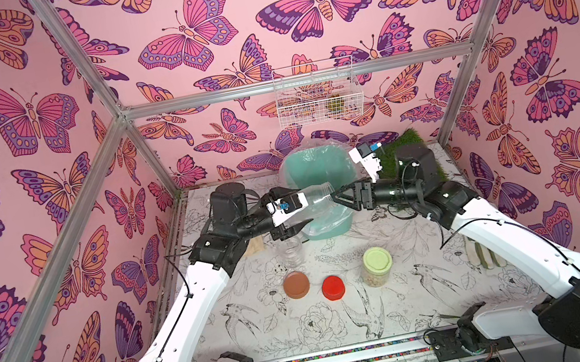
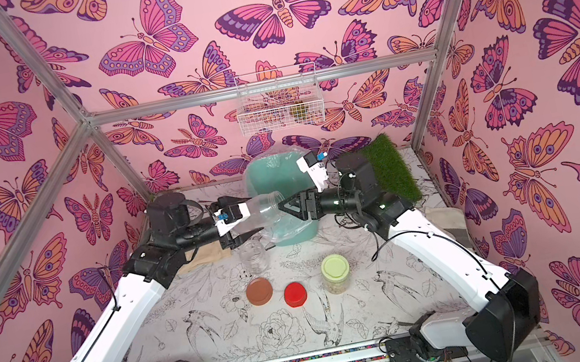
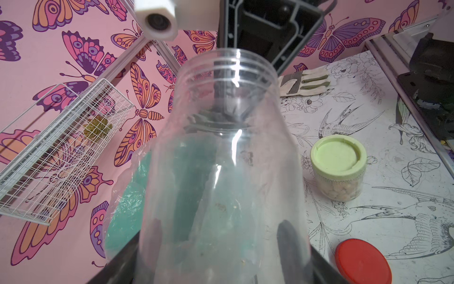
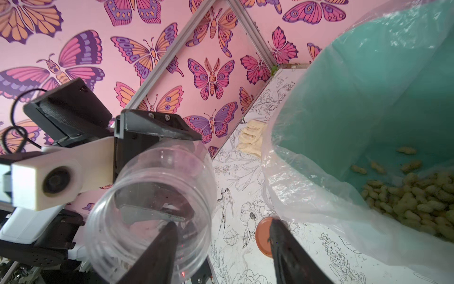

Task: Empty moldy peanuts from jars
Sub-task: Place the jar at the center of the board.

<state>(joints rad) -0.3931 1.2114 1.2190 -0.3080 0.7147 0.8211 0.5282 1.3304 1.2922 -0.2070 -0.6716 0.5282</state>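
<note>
Left arm reaching level, left gripper (image 1: 297,209) clamped on empty clear plastic jar (image 1: 313,198), mouth over mint-green lined bin (image 1: 318,169). Right arm level, right gripper (image 1: 335,198) jaws apart at jar mouth. In bin: pale beige peanuts (image 4: 417,199). 1 green-lidded jar (image 1: 378,267) upright, closed, near bin.

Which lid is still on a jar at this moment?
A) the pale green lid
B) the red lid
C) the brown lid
A: the pale green lid sits closed on a jar that holds peanuts, while the brown lid and the red lid lie loose on the table.
</note>
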